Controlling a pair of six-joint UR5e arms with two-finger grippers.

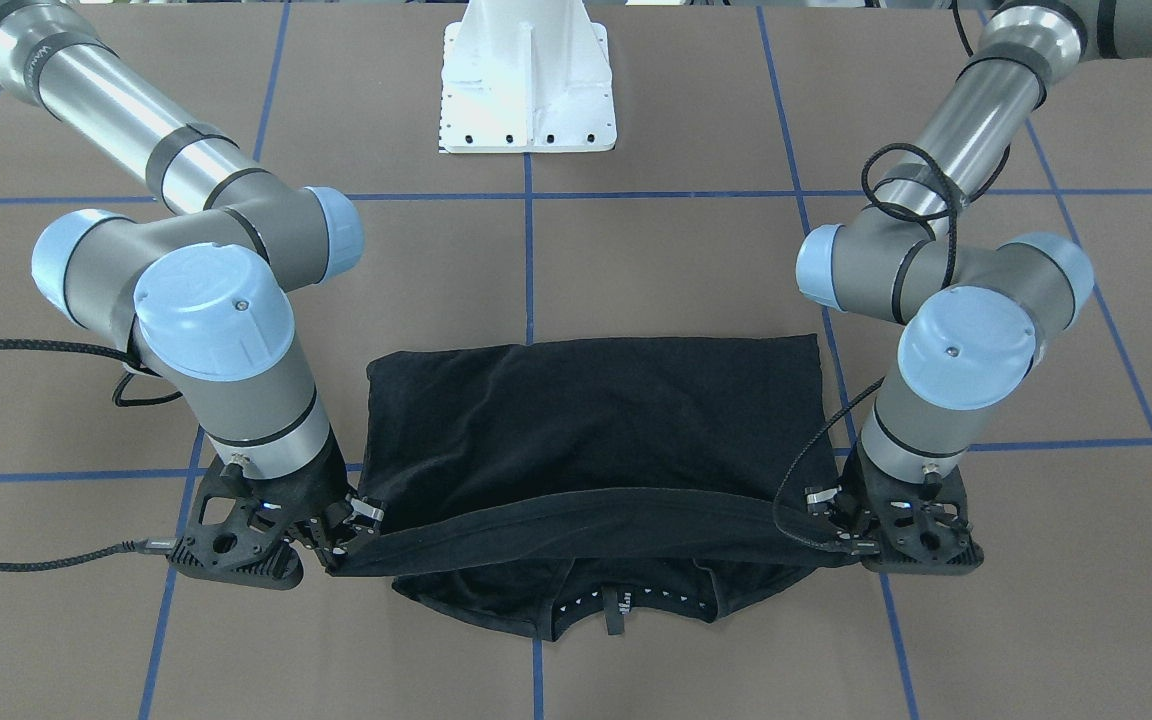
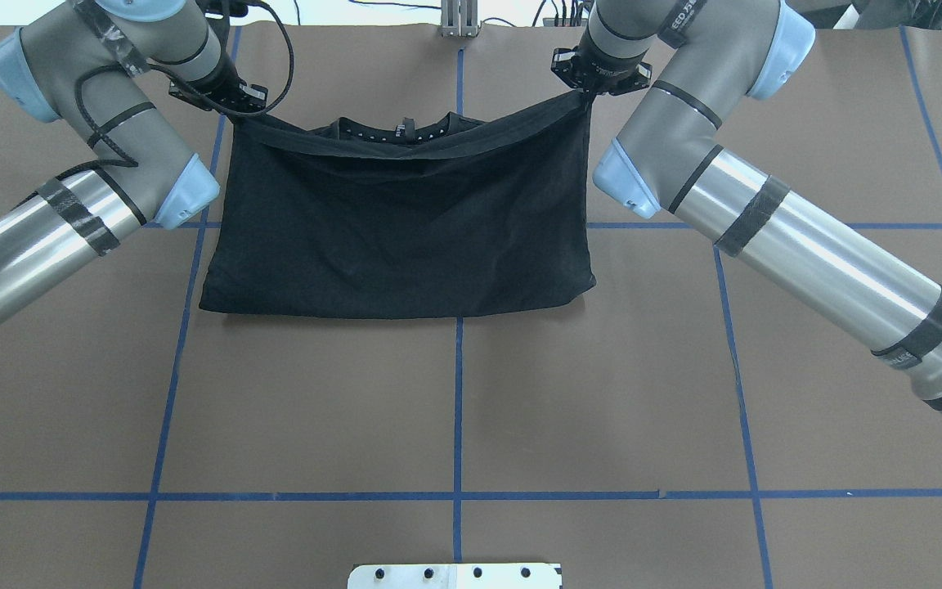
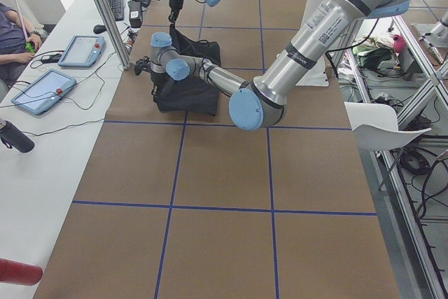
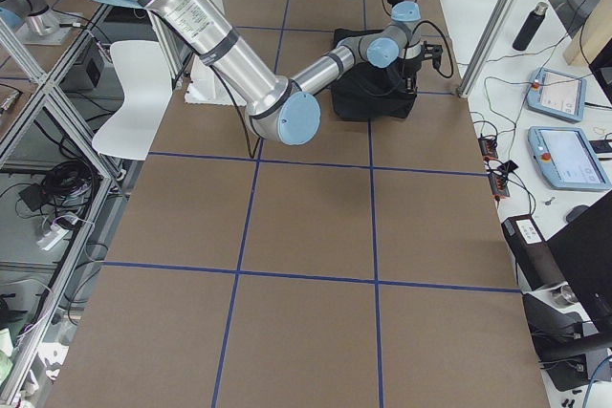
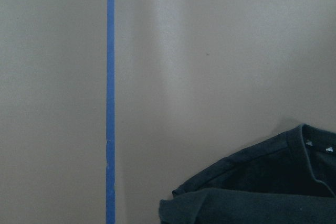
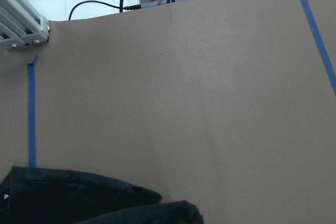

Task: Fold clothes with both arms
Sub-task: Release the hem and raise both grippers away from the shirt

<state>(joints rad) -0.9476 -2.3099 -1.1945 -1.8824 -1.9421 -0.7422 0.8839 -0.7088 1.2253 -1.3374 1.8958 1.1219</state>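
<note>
T-shirt (image 1: 586,420) stretched near desk's (image 1: 636,270) far edge
Raised corners pinched, one by left pincer (image 1: 824,520), one by right pincer (image 1: 348,538).

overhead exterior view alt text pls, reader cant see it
The left gripper and right gripper stretch the folded-over edge of a black T-shirt between them, far across the brown table. The rest lies flat.

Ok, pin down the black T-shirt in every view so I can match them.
Exterior front-facing: black T-shirt at lower centre.
Overhead exterior: it lies at upper centre.
Exterior left: it sits upper left, at the table's far end.
Exterior right: it sits upper centre-right, at the far end.
Left wrist-mounted: it fills the bottom right corner.
Right wrist-mounted: it fills the bottom left corner.
Shared landmark: the blue tape grid.
</note>
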